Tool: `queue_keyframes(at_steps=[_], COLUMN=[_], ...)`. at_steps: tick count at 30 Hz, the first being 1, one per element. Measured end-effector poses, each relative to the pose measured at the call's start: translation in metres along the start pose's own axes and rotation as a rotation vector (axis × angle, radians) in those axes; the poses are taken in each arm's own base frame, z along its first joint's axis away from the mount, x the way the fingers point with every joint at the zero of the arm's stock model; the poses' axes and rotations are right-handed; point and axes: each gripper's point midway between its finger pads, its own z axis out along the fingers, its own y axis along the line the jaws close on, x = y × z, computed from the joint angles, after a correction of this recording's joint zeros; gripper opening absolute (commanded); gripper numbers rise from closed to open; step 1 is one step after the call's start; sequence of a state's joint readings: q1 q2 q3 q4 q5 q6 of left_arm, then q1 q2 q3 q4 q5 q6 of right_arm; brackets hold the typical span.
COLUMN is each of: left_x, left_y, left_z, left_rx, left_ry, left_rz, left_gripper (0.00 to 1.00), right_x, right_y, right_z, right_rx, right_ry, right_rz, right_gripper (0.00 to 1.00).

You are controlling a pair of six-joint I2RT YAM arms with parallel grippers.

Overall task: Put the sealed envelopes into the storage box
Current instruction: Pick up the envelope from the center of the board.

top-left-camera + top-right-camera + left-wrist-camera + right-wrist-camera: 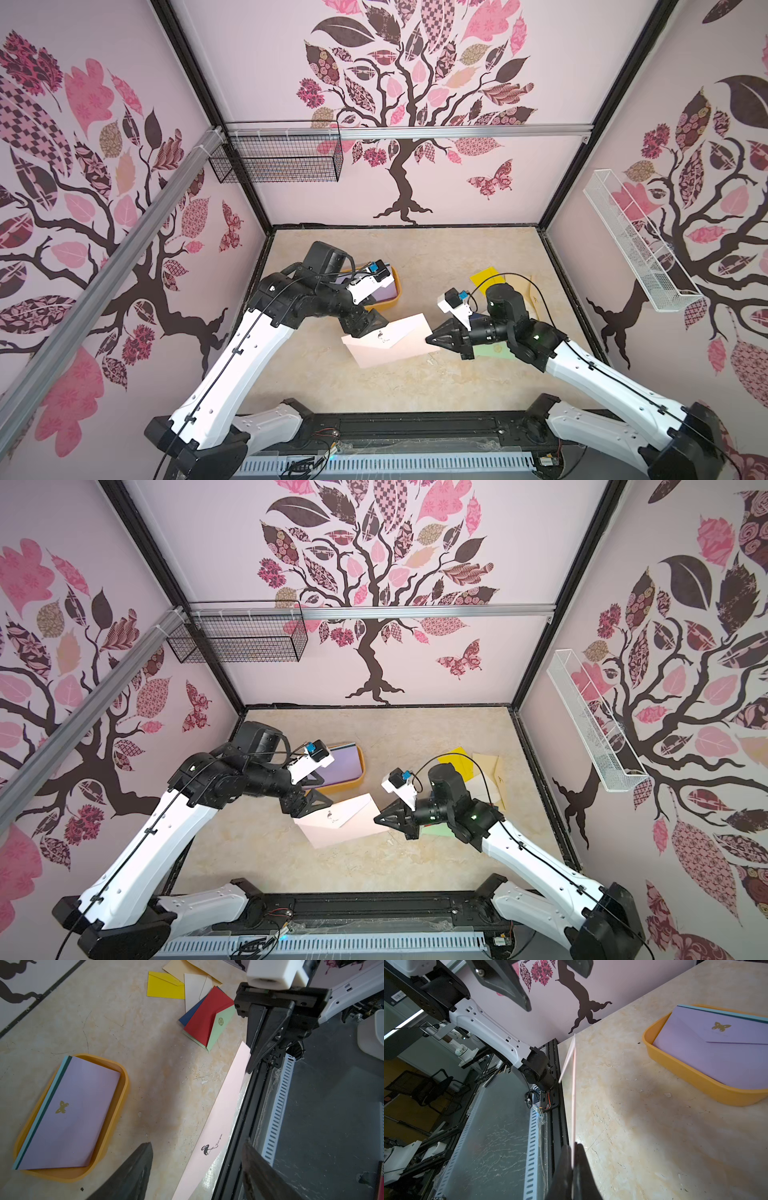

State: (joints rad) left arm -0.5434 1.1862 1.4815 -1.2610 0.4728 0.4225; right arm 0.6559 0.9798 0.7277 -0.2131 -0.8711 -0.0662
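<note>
Right gripper [573,1147] is clamped on the pink envelope [395,340]; left gripper [198,1145] stands apart around its other end. A firm left grip is advised before release.

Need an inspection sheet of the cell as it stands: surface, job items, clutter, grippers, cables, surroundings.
Surface: beige marbled tabletop, scuffed.
Job's things: pink envelope held above the table; lilac envelope tops the stack in the storage box; yellow envelope, red envelope and others piled by the right arm.
Clutter: dark speck beside the box; otherwise nothing seen.
Grippers: right gripper shut on the pink envelope's end; left gripper open, jaws either side of its other end.
Cables: black cable arcs over the right arm; loose wires at the front rail.
Surroundings: black wire basket on the back rail; white wire basket on the side wall.
</note>
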Motion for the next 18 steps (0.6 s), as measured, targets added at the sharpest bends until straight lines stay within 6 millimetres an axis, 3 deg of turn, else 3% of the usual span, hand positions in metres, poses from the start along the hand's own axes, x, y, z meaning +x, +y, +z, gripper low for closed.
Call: queue_keyframes(at_steps=[7,13,18], left_x=[0.041,0.041,0.038], left_y=[-0.010,-0.012,-0.018], left_z=[0.019,0.024,0.026], left_rx=[0.076,0.103,0.145], left_ry=[0.121,0.124,0.105], left_rz=[-0.002,0.001,0.002], left_gripper=[0.65,0.58,0.40], right_x=[-0.002,-0.001,-0.002], right_y=[0.004,0.008,0.010], right_z=[-0.003,-0.003,-0.005], right_rx=[-0.004,-0.025,-0.027], right_ry=[-0.009,-0.007,-0.016], right_rz=[-0.017,-0.018,-0.026], right_gripper=[0.00,0.00,0.00])
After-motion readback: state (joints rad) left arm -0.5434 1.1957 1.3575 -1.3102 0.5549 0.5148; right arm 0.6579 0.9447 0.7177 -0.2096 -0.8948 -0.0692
